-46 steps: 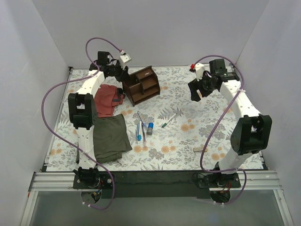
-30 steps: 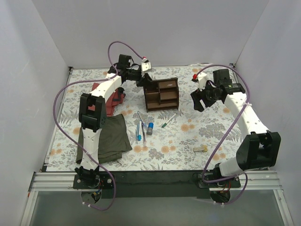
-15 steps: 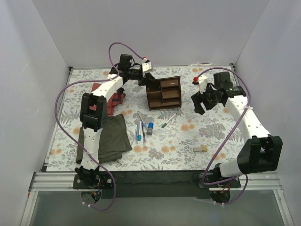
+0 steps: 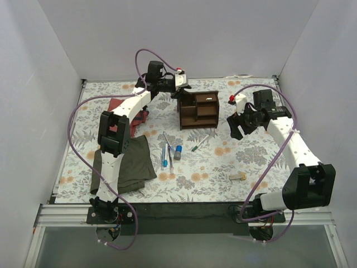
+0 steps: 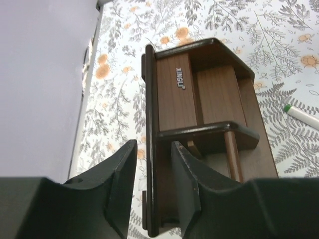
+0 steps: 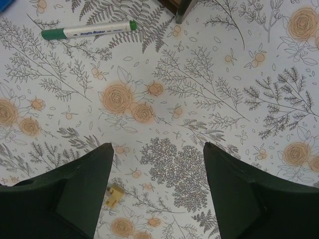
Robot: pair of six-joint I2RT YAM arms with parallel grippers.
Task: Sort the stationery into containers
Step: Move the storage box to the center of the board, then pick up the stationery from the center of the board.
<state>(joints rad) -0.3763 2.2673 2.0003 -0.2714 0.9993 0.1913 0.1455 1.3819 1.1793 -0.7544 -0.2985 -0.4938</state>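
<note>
The left claw [image 5: 153, 147] is opening to let go of the organiser's side wall near the desk's [image 4: 262, 162] far edge, probably after repositioning it, while the right claw [image 6: 157, 147] hangs open and empty.

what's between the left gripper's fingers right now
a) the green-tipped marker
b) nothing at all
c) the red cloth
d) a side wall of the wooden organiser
d: in the left wrist view the left gripper has one finger on each side of the thin side wall of the brown wooden organiser, while the green-tipped marker lies apart on the tablecloth.

bright, even light; sharp focus
</note>
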